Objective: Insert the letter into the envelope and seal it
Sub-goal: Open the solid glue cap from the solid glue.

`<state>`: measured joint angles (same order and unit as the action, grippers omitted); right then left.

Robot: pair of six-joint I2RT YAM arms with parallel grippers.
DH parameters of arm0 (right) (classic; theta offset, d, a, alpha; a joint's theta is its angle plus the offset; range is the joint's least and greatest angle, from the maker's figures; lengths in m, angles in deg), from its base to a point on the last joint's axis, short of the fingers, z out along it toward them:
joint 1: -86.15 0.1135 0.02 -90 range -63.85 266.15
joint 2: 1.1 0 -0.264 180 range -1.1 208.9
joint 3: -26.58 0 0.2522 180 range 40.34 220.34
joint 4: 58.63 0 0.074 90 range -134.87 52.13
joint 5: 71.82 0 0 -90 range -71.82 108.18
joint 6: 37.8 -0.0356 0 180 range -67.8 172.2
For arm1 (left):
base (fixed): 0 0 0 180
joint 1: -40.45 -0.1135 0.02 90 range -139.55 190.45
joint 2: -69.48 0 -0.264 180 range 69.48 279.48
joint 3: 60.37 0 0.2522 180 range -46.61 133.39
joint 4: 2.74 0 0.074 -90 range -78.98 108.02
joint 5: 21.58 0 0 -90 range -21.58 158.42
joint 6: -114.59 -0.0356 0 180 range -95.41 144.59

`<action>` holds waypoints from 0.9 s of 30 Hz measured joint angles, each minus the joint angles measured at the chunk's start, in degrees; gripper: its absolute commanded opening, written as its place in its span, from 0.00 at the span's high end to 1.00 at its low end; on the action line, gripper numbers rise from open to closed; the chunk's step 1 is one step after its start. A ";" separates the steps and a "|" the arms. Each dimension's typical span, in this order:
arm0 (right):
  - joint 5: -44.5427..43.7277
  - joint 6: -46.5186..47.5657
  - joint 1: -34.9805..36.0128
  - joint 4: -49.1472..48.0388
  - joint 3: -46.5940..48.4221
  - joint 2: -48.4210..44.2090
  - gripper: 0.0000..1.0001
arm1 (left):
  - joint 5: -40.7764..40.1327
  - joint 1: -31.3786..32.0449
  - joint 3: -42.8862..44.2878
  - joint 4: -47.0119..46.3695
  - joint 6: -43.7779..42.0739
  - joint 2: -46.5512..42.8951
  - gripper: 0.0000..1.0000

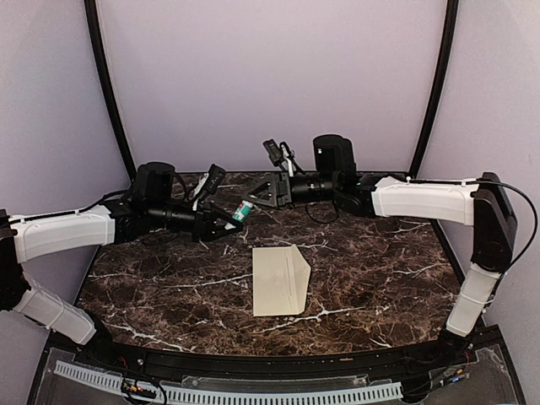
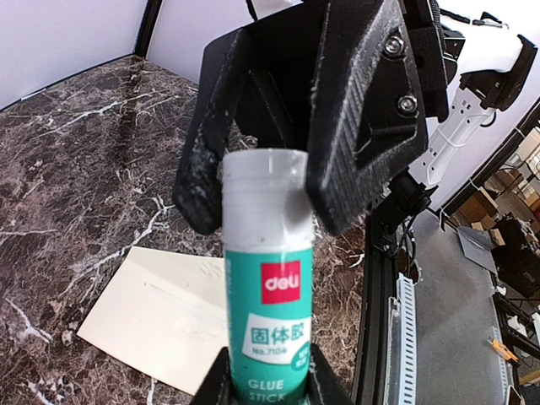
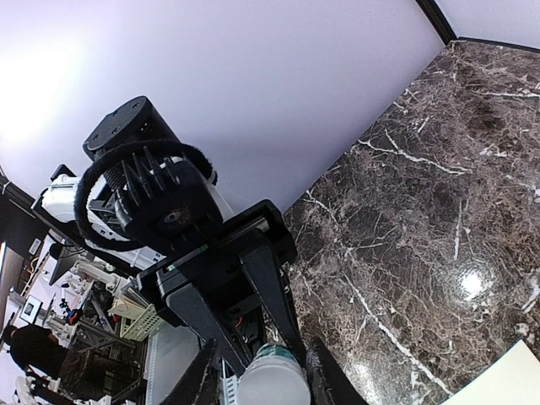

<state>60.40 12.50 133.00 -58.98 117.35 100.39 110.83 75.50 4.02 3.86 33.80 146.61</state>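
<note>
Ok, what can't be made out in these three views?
- Bordered printed letter: in no view; whether it lies inside the cream paper envelope cannot be told.
- Teal-labelled glue stick: the left wrist view's bottom edge cuts off its base and most of the left gripper.
- Its white cap: in front of a finger of the right gripper, left wrist view; tiny from the top.

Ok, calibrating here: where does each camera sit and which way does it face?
Top external: above, behind the robot, looking down on the marble table and envelope; both arms show.
Left wrist: behind the left gripper, facing its glue stick; own fingers show.
Right wrist: behind the right gripper, facing the white cap; own fingers show.
Shared: all see the glue stick.
</note>
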 measured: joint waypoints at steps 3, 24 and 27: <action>-0.15 0.35 0.28 0.55 0.04 0.20 0.79 | 0.02 0.00 0.00 0.02 0.00 0.00 1.00; -3.34 1.70 0.15 1.40 -0.39 -0.61 0.93 | -0.98 0.28 0.66 0.83 -0.68 0.00 1.00; -3.93 2.27 -0.04 2.05 -0.42 -1.42 0.93 | -1.68 0.61 1.22 0.81 -1.33 0.00 1.00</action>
<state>56.46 14.77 132.95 -56.92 116.94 98.97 109.15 76.11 5.25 4.67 32.46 146.61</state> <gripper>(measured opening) 0.187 0.221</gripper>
